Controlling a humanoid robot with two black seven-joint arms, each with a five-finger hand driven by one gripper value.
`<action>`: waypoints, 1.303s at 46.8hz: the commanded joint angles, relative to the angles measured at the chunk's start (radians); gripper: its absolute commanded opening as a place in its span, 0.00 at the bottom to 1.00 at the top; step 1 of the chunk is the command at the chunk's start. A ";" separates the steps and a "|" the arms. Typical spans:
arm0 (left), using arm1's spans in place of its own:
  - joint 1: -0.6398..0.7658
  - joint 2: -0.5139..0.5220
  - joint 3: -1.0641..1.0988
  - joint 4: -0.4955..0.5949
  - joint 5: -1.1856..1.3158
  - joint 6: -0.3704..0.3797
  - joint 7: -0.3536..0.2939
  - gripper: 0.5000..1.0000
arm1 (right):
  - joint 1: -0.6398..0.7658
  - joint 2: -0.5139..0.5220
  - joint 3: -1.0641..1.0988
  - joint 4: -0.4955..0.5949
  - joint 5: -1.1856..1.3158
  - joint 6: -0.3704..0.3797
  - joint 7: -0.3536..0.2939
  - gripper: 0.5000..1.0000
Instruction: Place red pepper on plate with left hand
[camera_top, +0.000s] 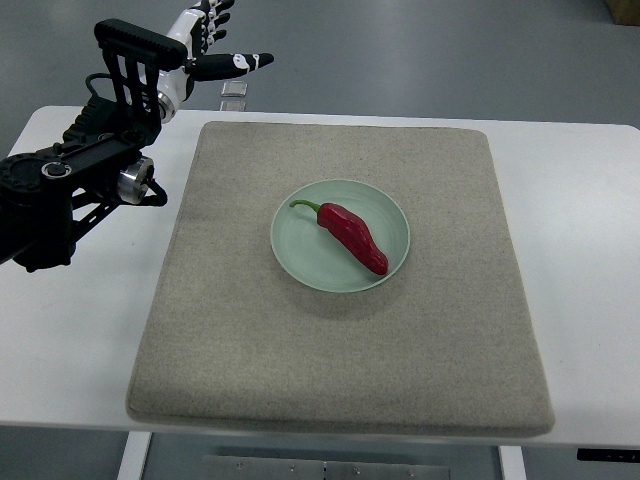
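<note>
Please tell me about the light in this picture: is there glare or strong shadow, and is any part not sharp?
Top view: the light is soft and even from above; the red pepper shows small shiny highlights and the plate casts only a faint shadow on the mat. The white table is bright but not blown out. The left hand, open at the far edge, is slightly soft; the rest is sharp.

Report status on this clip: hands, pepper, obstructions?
Left hand open, empty, raised past the table's far-left corner. Right arm out of view. Red pepper lying on pale green plate, mid-mat. Nothing in the way.
</note>
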 joint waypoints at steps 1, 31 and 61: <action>0.007 0.000 0.000 0.027 -0.078 0.003 0.000 0.98 | 0.000 0.000 0.001 0.000 0.000 0.000 0.000 0.86; 0.185 -0.031 -0.344 0.046 -0.397 -0.177 0.009 0.99 | 0.000 0.000 0.000 0.000 0.000 0.000 0.000 0.86; 0.183 -0.053 -0.422 0.046 -0.556 -0.186 0.014 0.99 | 0.000 0.000 0.001 0.000 0.000 0.000 0.000 0.86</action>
